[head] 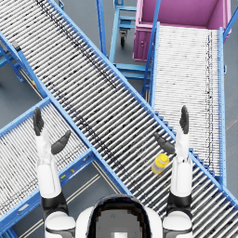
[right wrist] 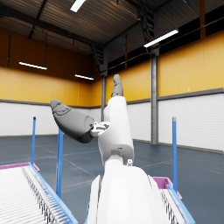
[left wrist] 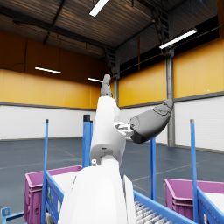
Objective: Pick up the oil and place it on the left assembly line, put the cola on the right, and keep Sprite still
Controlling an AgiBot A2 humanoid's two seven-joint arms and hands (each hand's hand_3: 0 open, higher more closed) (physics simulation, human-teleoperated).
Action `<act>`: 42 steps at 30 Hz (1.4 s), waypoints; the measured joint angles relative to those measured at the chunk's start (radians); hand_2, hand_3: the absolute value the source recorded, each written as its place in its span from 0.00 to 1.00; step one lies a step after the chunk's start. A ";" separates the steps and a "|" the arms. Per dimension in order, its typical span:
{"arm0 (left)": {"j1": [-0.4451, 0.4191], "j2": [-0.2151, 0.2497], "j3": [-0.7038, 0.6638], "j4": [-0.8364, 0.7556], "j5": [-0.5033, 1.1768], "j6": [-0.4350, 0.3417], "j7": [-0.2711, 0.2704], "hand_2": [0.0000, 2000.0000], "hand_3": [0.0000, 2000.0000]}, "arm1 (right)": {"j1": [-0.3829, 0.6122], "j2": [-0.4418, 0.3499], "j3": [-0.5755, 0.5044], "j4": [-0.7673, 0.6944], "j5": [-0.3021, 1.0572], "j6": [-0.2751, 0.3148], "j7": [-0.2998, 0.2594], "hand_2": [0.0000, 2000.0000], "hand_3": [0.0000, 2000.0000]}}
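Barely begun, by the look of it: nothing placed yet. Above the left assembly line, left robot hand raised, spread, empty. On the middle roller conveyor, yellow oil bottle just beside the right robot hand, likewise spread and empty. Cola and Sprite nowhere in view.

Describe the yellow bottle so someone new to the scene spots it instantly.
Find the wide roller conveyor crossing the head view diagonally. Follow it toward its lower right end, close beside the robot's right hand. The yellow bottle sits there, the only item on any rollers, bright yellow against the grey bars.
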 measured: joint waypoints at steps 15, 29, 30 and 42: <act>-0.009 0.012 0.008 -0.017 0.000 0.000 0.000 0.00 0.00 | -0.012 -0.015 -0.020 0.013 0.000 0.000 0.000 0.00 0.00; -0.019 0.024 0.000 -0.024 0.000 0.000 0.000 0.00 0.00 | -0.006 -0.026 -0.038 0.020 0.000 0.000 0.000 0.00 0.00; -0.019 0.024 -0.002 -0.024 0.000 0.000 0.000 0.00 0.00 | -0.005 -0.026 -0.039 0.020 0.000 0.000 0.000 0.00 0.00; -0.021 0.031 0.004 -0.032 0.000 0.000 0.000 0.00 0.00 | -0.042 -0.038 -0.031 0.043 0.000 0.000 0.000 0.00 0.00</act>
